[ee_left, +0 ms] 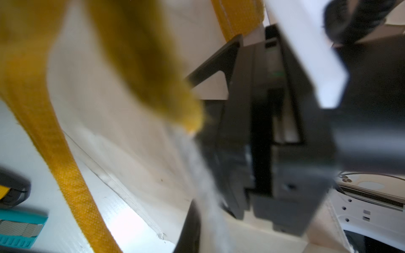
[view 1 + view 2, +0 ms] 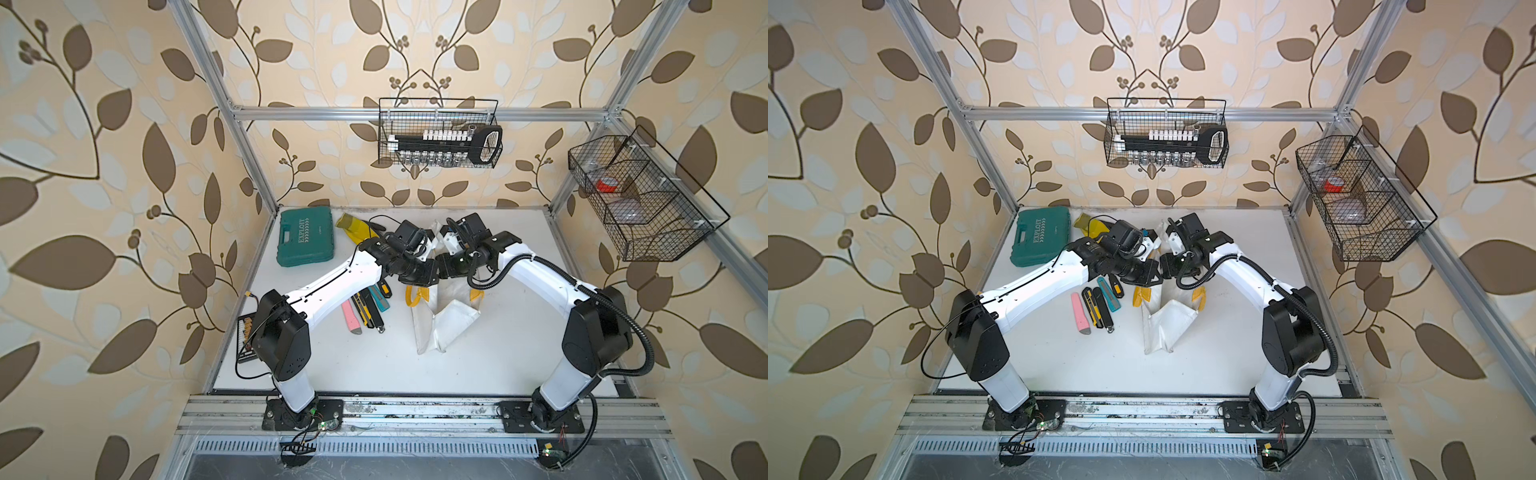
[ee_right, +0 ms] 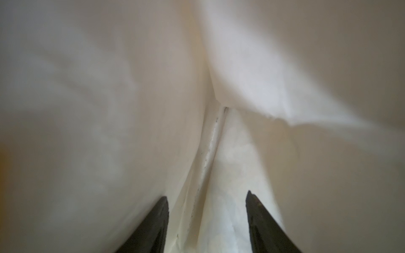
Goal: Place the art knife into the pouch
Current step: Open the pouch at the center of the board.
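1. Two arms lean in over the middle of the white table, their wrists almost touching above the pouch.
2. The pouch lies between the arms, its near end flat on the table. Its far end rises toward the grippers, and yellow handles hang at either side.
3. The left gripper is closed. In its blurred wrist view the pouch's rim runs right into its fingers, so it appears to pinch that rim.
4. The right gripper is inside the pouch. Its two dark fingers stand apart, with only white cloth and a seam ahead and nothing held.
5. Five knives lie in a row on the table just beside the pouch, on the left arm's side and partly under that arm. Which one is the art knife I cannot tell.
6. A green case sits near the far left corner.
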